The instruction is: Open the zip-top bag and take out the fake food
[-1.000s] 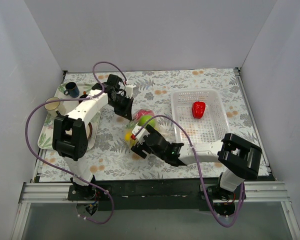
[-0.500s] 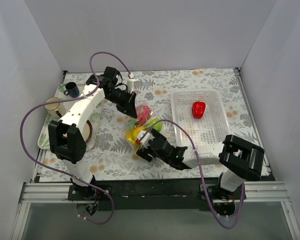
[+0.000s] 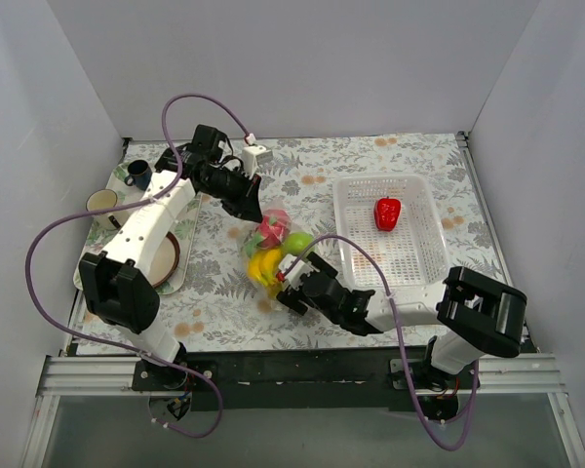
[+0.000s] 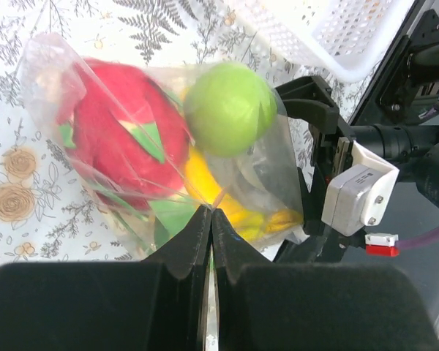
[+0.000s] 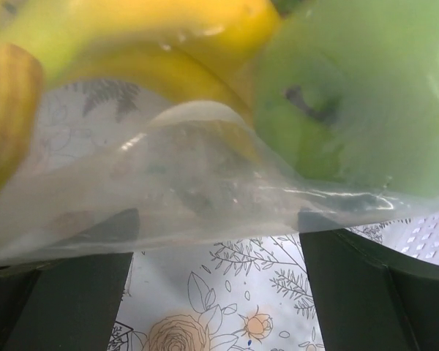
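The clear, crinkly zip-top plastic bag [image 3: 271,252] is being held mid-table, just left of the white perforated plastic basket [image 3: 409,263], where a glossy red plastic pepper [image 3: 387,213] is already lying. A green plastic apple [image 4: 230,108], a pink-red fruit [image 4: 124,131] and a yellow banana [image 4: 227,197] are crowding inside the bag. The bag-opening step seems to be in hand. The left gripper [image 4: 211,212] is pinching the bag's far-left edge, jaws closed tight on the film. The right gripper [image 5: 216,245] is gaping wide at the near side, with film sagging between its fingers, clamping nothing. Next, it is likely needing to close on that lip and pull away.
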You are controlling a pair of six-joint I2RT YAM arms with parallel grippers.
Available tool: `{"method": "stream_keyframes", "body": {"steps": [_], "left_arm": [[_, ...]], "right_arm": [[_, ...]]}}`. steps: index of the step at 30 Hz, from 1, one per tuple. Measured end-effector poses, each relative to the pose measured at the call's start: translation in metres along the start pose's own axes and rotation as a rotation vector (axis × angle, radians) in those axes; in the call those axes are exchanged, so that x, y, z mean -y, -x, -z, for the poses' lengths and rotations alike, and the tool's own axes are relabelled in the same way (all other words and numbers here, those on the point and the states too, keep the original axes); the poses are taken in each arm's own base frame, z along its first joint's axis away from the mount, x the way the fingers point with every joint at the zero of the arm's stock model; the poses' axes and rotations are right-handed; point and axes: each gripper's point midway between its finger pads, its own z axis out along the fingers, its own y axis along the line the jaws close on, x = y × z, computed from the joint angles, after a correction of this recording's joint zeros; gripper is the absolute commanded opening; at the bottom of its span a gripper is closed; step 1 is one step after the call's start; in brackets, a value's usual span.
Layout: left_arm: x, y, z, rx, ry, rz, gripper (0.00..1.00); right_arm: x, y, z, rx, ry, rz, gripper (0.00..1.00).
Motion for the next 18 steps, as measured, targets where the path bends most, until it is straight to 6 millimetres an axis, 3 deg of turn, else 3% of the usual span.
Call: {"method": "stream_keyframes", "body": {"steps": [4, 9, 12, 16, 18], "left_arm": [[0.009, 0.016, 0.009, 0.028, -0.001, -0.032, 0.0], [0.034, 0.041, 0.021, 0.095, -0.018, -0.122, 0.0], [0.035, 0.026, 0.015, 0.082, -0.006, -0.129, 0.0], [0.005, -0.022, -0.012, -0.053, 0.073, -0.052, 0.0], [-0.002, -0.012, -0.015, -0.068, 0.087, -0.029, 0.0]], "right_arm": [[0.002, -0.005, 0.002, -0.01, -0.011, -0.003, 0.97], [0.005, -0.013, 0.007, -0.019, -0.02, -0.014, 0.97], [0.007, -0.015, 0.011, -0.02, -0.025, -0.019, 0.97], [0.01, -0.015, 0.016, -0.013, -0.03, -0.026, 0.97], [0.012, -0.013, 0.019, -0.006, -0.032, -0.032, 0.97]]}}
